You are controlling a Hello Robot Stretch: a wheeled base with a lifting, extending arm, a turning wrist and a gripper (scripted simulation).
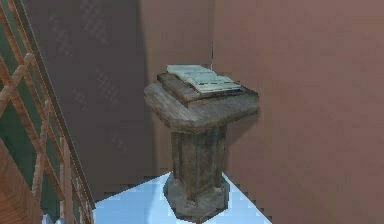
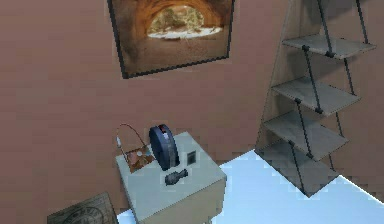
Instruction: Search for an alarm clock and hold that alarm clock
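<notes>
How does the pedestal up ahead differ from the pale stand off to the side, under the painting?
The pedestal is dark brown, a wide top on a narrower column; the pale stand is a beige box. The pedestal bears a flat pale book; the pale stand bears an upright round dark-blue thing, perhaps an alarm clock. Both stand close to a reddish-brown wall.

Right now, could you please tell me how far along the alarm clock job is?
Search looks nearly done: a round dark-blue thing, possibly the clock, stands on the beige box in the arm side view. In hand: positioning alongside it. Reaching for it, confirming and holding it are left.
</notes>
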